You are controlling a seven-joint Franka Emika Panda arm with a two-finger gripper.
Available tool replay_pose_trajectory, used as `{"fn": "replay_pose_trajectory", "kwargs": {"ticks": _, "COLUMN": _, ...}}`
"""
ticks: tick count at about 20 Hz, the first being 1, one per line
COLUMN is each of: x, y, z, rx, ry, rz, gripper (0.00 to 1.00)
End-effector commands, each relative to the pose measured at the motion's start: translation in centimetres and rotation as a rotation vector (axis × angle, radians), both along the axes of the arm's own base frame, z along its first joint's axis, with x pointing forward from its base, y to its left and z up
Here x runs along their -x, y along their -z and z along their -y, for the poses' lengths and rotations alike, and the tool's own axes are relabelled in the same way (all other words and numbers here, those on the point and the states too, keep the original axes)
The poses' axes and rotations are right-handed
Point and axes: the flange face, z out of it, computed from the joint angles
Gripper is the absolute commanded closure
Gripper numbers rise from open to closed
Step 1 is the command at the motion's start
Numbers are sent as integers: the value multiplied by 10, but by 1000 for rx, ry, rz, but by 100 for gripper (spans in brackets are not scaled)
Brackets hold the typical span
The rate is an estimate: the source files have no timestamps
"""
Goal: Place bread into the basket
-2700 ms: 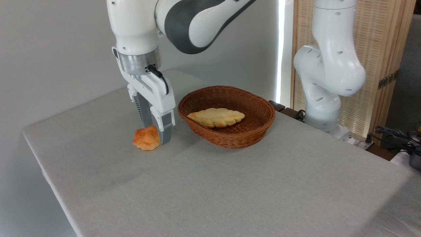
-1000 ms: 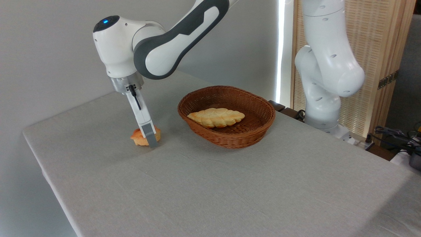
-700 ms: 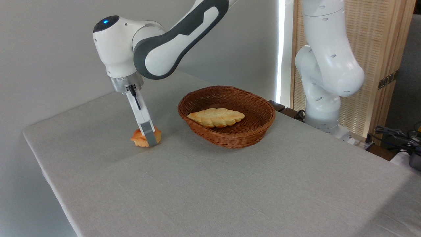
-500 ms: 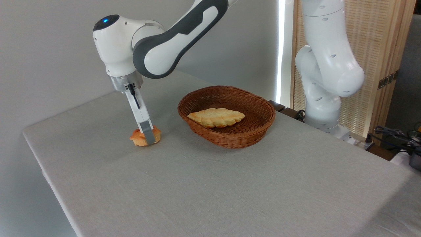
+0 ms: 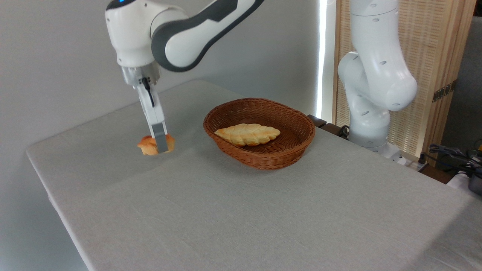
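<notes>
My gripper (image 5: 159,142) is clamping the bread (image 5: 148,145), the near finger (image 5: 160,140) crossing the bun's front; the far finger is hidden behind it. The bun is hanging clear of the table (image 5: 233,210), orange lobes poking out to the left of the finger. Off to my gripper's right, well apart, the basket (image 5: 297,141) is sitting on the cloth with a pale braided loaf (image 5: 247,134) lying inside. My wrist is tilting slightly, the fingers pointing down and a little to the right.
</notes>
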Motion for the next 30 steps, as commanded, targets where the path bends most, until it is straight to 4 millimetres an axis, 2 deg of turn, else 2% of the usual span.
{"fn": "replay_pose_trajectory", "kwargs": {"ticks": 1, "x": 18, "y": -39, "z": -19, "rx": -10, "ry": -9, "rz": 0, "gripper": 46}}
{"fn": "replay_pose_trajectory", "kwargs": {"ticks": 3, "x": 31, "y": -67, "z": -41, "rx": -16, "ry": -29, "rz": -18, "gripper": 46}}
{"fn": "replay_pose_trajectory", "kwargs": {"ticks": 6, "x": 50, "y": -93, "z": -63, "rx": -32, "ry": -53, "rz": -60, "gripper": 46}}
{"fn": "replay_pose_trajectory", "kwargs": {"ticks": 11, "x": 93, "y": -117, "z": -78, "rx": -82, "ry": -57, "rz": -172, "gripper": 45}}
{"fn": "replay_pose_trajectory", "kwargs": {"ticks": 13, "x": 101, "y": -111, "z": -78, "rx": -103, "ry": -51, "rz": -220, "gripper": 42}}
{"fn": "replay_pose_trajectory", "kwargs": {"ticks": 15, "x": 112, "y": -105, "z": -77, "rx": -130, "ry": -34, "rz": -276, "gripper": 33}}
{"fn": "replay_pose_trajectory", "kwargs": {"ticks": 17, "x": 121, "y": -102, "z": -72, "rx": -151, "ry": -14, "rz": -319, "gripper": 17}}
{"fn": "replay_pose_trajectory", "kwargs": {"ticks": 18, "x": 126, "y": -100, "z": -66, "rx": -161, "ry": 0, "rz": -332, "gripper": 14}}
{"fn": "replay_pose_trajectory", "kwargs": {"ticks": 20, "x": 129, "y": -98, "z": -60, "rx": -172, "ry": -7, "rz": -341, "gripper": 1}}
{"fn": "replay_pose_trajectory", "kwargs": {"ticks": 24, "x": 145, "y": -91, "z": -35, "rx": -198, "ry": 65, "rz": -368, "gripper": 0}}
{"fn": "replay_pose_trajectory", "kwargs": {"ticks": 30, "x": 145, "y": -84, "z": -27, "rx": -206, "ry": 85, "rz": -370, "gripper": 0}}
